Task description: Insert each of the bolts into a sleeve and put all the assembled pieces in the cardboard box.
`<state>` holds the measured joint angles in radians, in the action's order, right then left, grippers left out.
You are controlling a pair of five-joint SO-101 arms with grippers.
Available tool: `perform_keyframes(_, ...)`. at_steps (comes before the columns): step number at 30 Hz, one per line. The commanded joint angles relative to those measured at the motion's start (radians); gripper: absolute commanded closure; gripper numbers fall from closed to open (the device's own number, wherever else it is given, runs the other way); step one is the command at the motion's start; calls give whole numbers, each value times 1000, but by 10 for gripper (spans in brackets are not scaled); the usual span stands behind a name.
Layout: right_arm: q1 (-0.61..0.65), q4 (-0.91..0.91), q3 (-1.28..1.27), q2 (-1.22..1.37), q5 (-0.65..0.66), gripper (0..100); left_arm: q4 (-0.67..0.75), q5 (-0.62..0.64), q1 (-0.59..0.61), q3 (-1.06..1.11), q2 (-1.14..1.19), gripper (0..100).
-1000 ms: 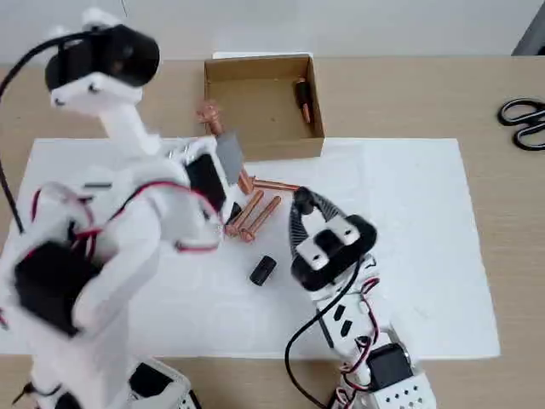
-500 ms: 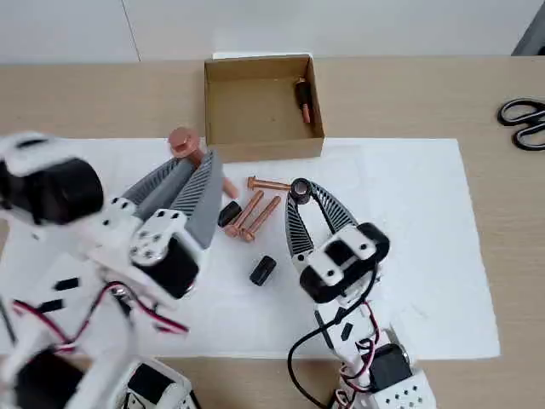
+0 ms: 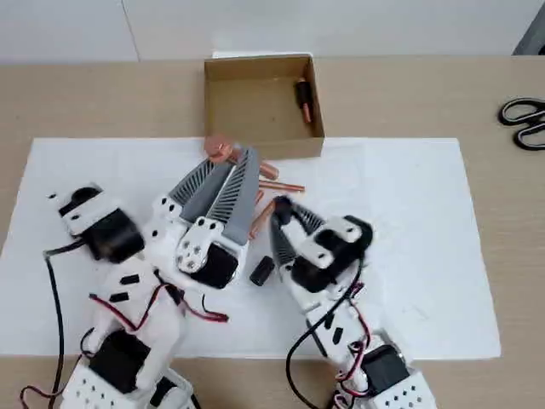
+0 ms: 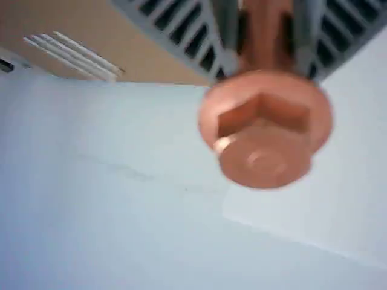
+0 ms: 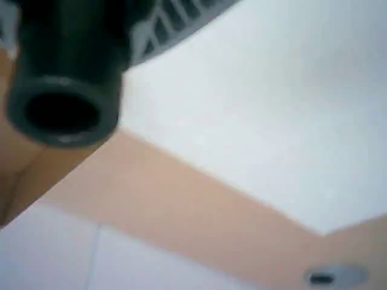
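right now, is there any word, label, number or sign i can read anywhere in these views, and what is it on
None: no text, number or sign can be read in any view.
The cardboard box, the white sheet, the scissors, the bolt in the left pincer and the sleeve in the right pincer all show bare surfaces.

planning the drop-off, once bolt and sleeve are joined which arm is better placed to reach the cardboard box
Left, probably. The left pincer, shut on the bolt, sits right by the cardboard box's near wall; the right pincer, holding the sleeve, is farther back.
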<state>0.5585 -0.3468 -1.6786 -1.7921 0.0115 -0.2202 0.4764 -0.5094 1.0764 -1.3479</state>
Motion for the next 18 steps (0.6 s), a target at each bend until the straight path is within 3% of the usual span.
perform_keyframes(1, 16, -24, -6, -15, -3, 995, 25, -75, -18, -28, 54, 994)
perform_keyframes(4, 15, -24, -6, -18, 26, 995, 15, -129, -44, -70, 104, 994)
perform_keyframes(10, 13, 19, -6, -21, 66, 995, -133, -144, -43, -160, 204, 994)
perform_keyframes(18, 13, 183, -6, -21, 127, 995, -140, -144, -40, -186, 238, 994)
